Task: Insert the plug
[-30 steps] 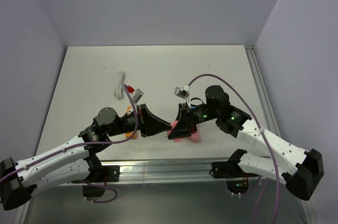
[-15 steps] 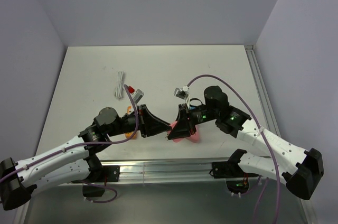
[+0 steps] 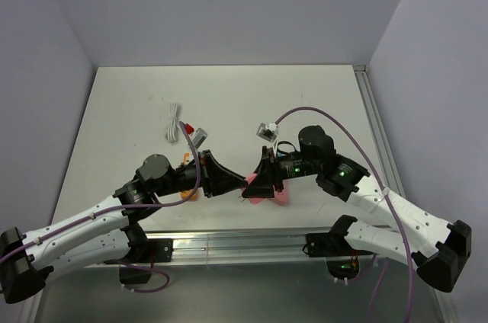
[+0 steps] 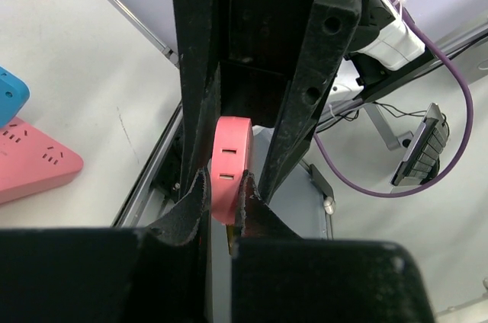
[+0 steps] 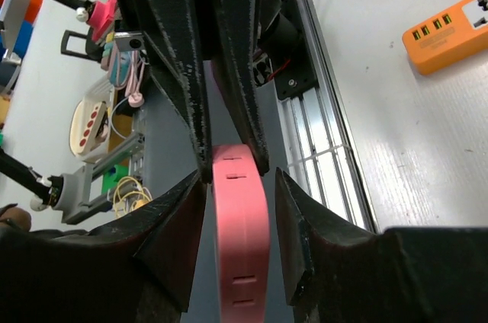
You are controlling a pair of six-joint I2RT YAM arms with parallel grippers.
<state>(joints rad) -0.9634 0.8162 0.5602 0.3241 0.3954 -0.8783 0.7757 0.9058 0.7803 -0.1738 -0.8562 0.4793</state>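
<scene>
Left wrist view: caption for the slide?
Left pincer clamps a pink adapter edge-on; right pincer straddles it, open.

Left fingers [image 3: 225, 178], right fingers [image 3: 263, 177], pink plug [image 4: 229, 163] jam near centre; far table [image 3: 305, 94] open.

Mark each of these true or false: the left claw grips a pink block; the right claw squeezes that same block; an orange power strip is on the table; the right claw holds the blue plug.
1. The left claw is clamped on the pink slotted block. True.
2. The right claw is squeezing the same block. False: its fingers stand on either side of the block with a gap on each side.
3. An orange power strip lies on the table. True.
4. The right claw holds the blue plug. False: the plug is down on the table, against the pink triangular socket block, and no claw holds it.
</scene>
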